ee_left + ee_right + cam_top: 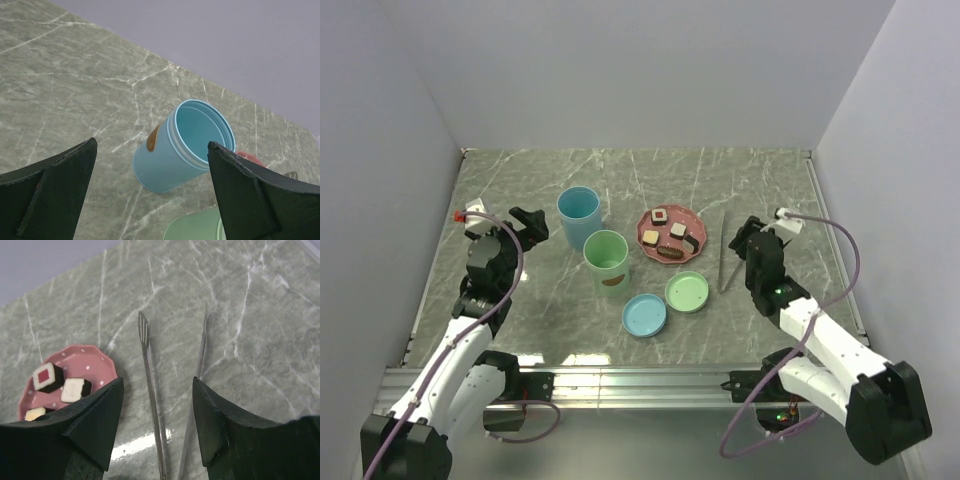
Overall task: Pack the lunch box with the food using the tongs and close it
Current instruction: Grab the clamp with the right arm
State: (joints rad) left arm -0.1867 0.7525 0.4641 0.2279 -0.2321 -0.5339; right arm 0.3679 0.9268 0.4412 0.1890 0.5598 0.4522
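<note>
The grey metal tongs (pixel 723 255) lie flat on the marble table, right of the pink dotted plate (pixel 660 227). The plate carries the food (pixel 677 230): square cream-and-dark blocks and one brown elongated piece (pixel 670 253). My right gripper (pixel 752 232) hovers open well above the tongs (pixel 150 390); both slim arms run between its fingers (pixel 100 410), untouched. Food blocks (pixel 47 377) show at the left of that view. The lunch box stands open as a blue container (pixel 579 216) and a green one (pixel 606 262). My left gripper (pixel 528 222) is open and empty, facing the blue container (pixel 172 155).
A blue lid (pixel 645 314) and a green lid (pixel 687 292) lie loose in front of the containers. The green container's rim (pixel 200 227) shows low in the left wrist view. Walls close the table on three sides, and a metal rail runs along the near edge.
</note>
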